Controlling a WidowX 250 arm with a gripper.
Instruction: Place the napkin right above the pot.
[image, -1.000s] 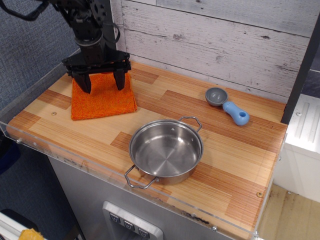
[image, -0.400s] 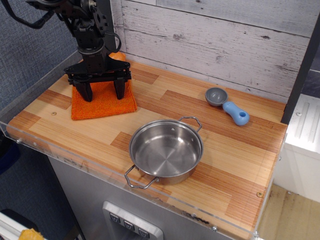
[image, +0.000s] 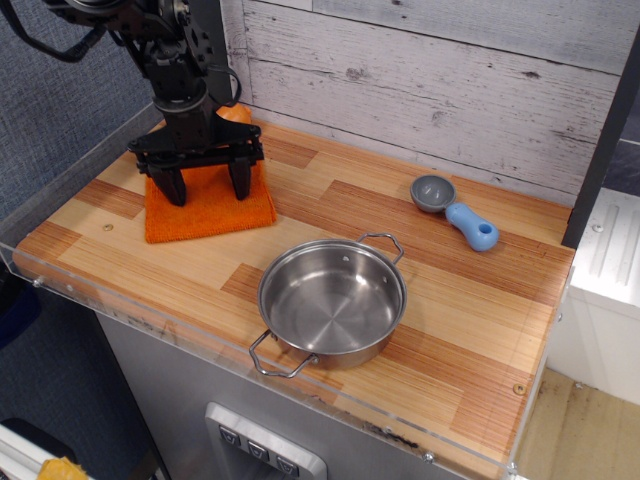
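Wooden tabletop (image: 470, 330) with a clear rim, plank wall behind. Napkin (image: 215, 205) lying flat at the far left corner, well apart from the pot (image: 332, 300). Pot sitting near the front edge, roughly mid-table, empty, one wire handle toward the front, the other toward the back. Black pincer (image: 206, 187) right over the napkin, fingers spread wide, tips down on or just above the cloth (can't tell which), nothing pinched between them. Small orange thing (image: 236, 113) peeking out behind the arm, mostly hidden. Grey scoop (image: 455, 211) with a blue handle off to the back right, away from everything else.
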